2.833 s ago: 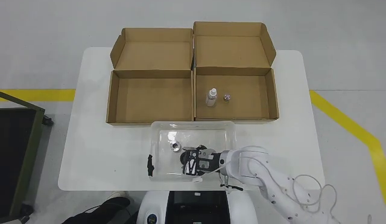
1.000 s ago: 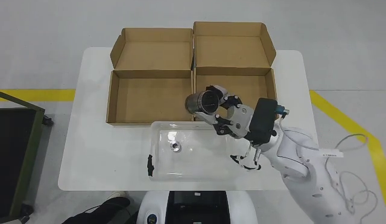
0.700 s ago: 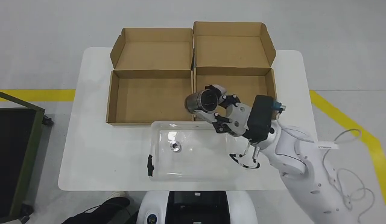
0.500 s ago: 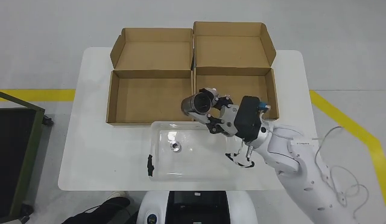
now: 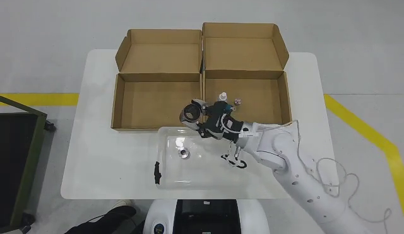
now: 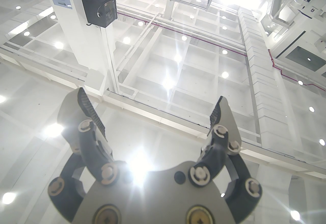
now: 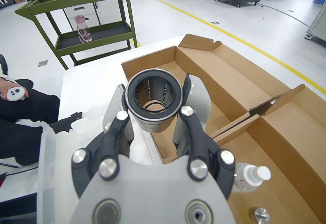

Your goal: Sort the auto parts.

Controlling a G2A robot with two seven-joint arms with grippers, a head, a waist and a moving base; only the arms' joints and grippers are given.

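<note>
We see right claw (image 7: 154, 93) clenched on bearing (image 7: 152, 118), over near-right corner of left box (image 5: 148, 101), just past bin (image 5: 170, 171). Left claw (image 6: 151, 97) released, empty, facing up.

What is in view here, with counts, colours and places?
table: 1, white, under everything.
left box: 1, brown, open, table's far side.
right box: 1, brown, open, beside it.
spray bottle: 1, white, in right box.
round part: 1, silver, beside spray bottle.
bin: 1, clear, table's near edge.
small part: 1, metallic, in bin.
bearing: 1, silver, black-rimmed, over left box's near corner.
cart: 1, green, on floor.
right gripper: 1, black, shut on bearing.
left gripper: 1, black, open, facing ceiling.
</note>
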